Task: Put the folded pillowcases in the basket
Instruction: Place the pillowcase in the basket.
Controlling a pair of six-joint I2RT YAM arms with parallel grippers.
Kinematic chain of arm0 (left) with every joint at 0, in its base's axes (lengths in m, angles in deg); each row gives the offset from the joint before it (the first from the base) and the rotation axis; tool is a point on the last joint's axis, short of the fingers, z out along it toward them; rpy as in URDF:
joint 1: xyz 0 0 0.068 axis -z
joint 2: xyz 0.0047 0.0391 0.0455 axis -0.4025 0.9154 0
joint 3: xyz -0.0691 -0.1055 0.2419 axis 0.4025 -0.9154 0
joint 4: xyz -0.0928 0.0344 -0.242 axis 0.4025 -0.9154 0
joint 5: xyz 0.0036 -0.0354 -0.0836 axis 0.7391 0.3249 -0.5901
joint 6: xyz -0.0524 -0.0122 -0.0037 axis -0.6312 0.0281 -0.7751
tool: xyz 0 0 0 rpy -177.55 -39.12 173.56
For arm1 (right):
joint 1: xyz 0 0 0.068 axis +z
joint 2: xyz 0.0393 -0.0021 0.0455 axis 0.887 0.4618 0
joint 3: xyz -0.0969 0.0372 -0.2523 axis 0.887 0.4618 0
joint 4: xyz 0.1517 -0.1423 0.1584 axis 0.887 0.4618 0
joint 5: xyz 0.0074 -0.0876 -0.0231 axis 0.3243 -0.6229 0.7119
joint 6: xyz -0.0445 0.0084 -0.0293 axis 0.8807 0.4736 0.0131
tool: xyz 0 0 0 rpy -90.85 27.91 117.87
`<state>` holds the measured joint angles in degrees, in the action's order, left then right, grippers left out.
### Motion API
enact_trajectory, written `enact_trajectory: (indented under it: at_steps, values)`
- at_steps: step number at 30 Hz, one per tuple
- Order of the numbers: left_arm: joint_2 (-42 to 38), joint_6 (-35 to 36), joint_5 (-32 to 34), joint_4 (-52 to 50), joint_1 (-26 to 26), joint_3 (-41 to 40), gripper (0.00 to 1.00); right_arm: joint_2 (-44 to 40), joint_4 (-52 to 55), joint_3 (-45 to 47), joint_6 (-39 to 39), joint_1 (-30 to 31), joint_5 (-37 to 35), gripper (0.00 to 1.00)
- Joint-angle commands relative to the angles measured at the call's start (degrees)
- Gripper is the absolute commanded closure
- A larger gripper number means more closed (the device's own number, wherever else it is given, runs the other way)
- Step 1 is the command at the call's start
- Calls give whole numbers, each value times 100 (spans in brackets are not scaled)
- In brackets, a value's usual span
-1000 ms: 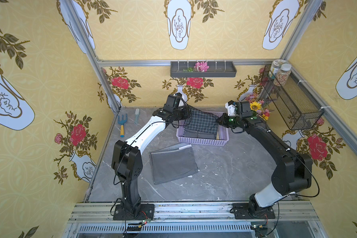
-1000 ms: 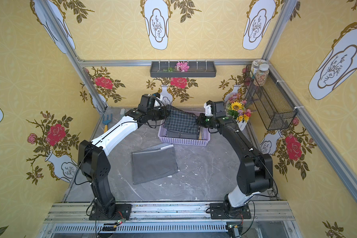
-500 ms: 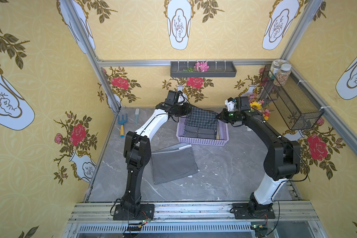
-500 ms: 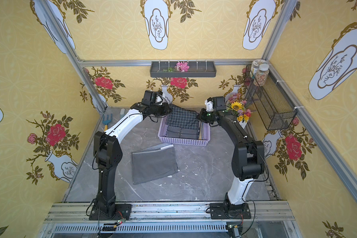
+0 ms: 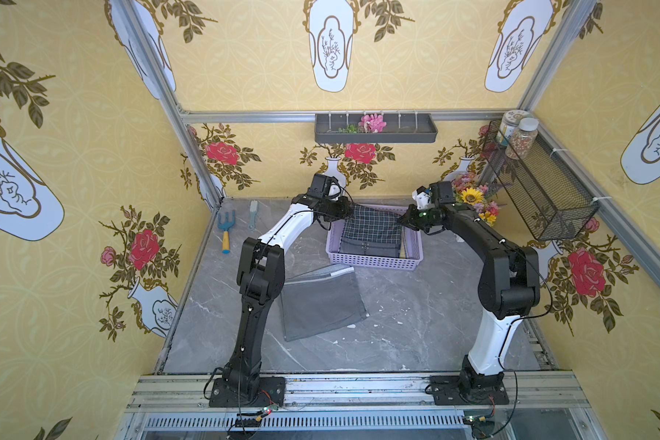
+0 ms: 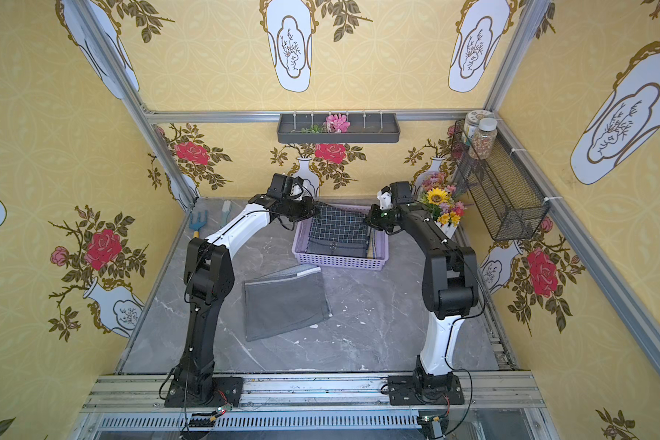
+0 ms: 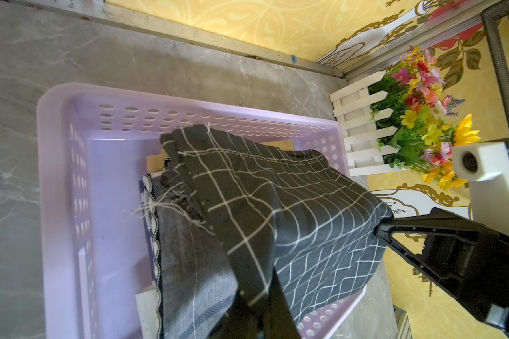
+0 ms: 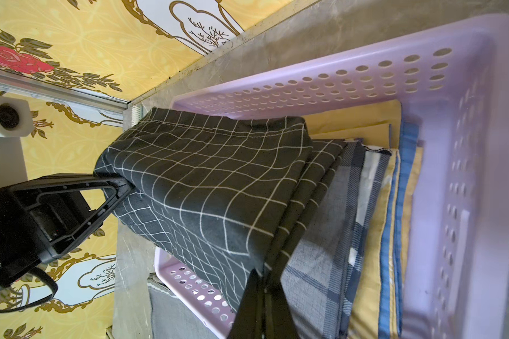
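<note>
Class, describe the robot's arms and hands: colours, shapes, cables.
The left arm and right arm match: black joints and bases, one white shell section each, thin black cables looping alongside. The left hand and right hand have black fingers shaped as open triangular frames, with a white camera block behind each.

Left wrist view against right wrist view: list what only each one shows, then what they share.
Only the left wrist view: the bunch of artificial flowers behind a white picket fence.
Only the right wrist view: the bright blue folded cloth in the basket's stack, and a grey fabric sheet on the table outside the basket.
Both: the black white-checked folded pillowcase, tilted over the lilac perforated plastic basket, with the left gripper and right gripper each shut on it.
</note>
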<state>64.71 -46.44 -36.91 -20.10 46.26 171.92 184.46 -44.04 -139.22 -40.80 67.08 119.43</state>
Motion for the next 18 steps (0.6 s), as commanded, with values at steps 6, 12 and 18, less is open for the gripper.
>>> enact_trajectory:
  at_steps: [6, 12, 18]
  values:
    - [331, 5, -82, 111, -90, 262, 100, 302, 3, -262, 87, -87, -49, 100]
    - [530, -34, -148, 77, -90, 429, 100, 458, 14, -353, 90, -106, -18, 100]
    - [537, -38, -175, 12, -90, 255, 100, 475, 7, -218, 100, -109, -1, 100]
